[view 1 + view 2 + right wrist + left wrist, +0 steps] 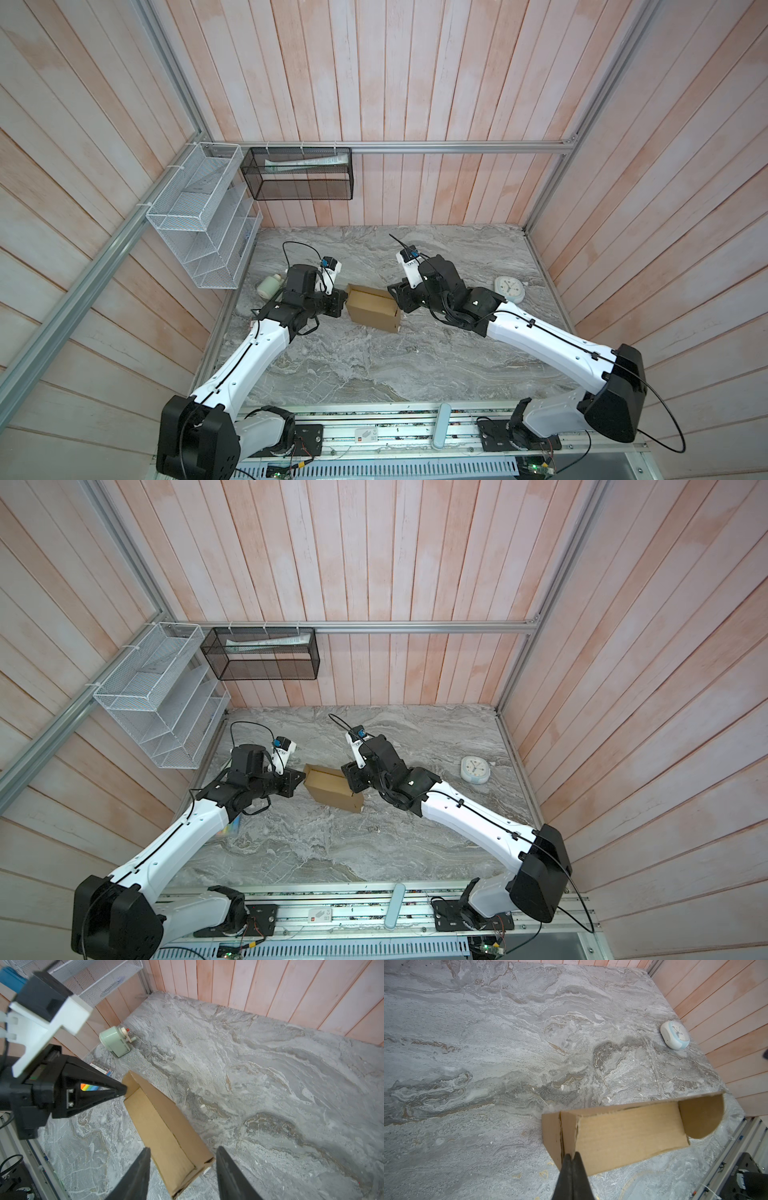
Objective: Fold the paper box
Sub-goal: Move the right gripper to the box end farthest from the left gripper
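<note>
1. One plain brown corrugated cardboard paper box (pixel 372 309), partly folded, lies near the middle of your grey marbled bench (pixel 374 365).
2. Left gripper (pixel 572 1156): clenched tight, tips at one end wall of the box; whether cardboard is pinched, you cannot tell.
3. Right gripper (pixel 182 1148): released, jaws spread astride the opposite end.
4. One round white clock (pixel 510 289) with pale blue rim: near the bench's right edge.

There is one paper box (pixel 372 309), one clock (pixel 509 289), one green sharpener (pixel 115 1042), and two mesh racks: white rack (pixel 183 208), black rack (pixel 299 189).
</note>
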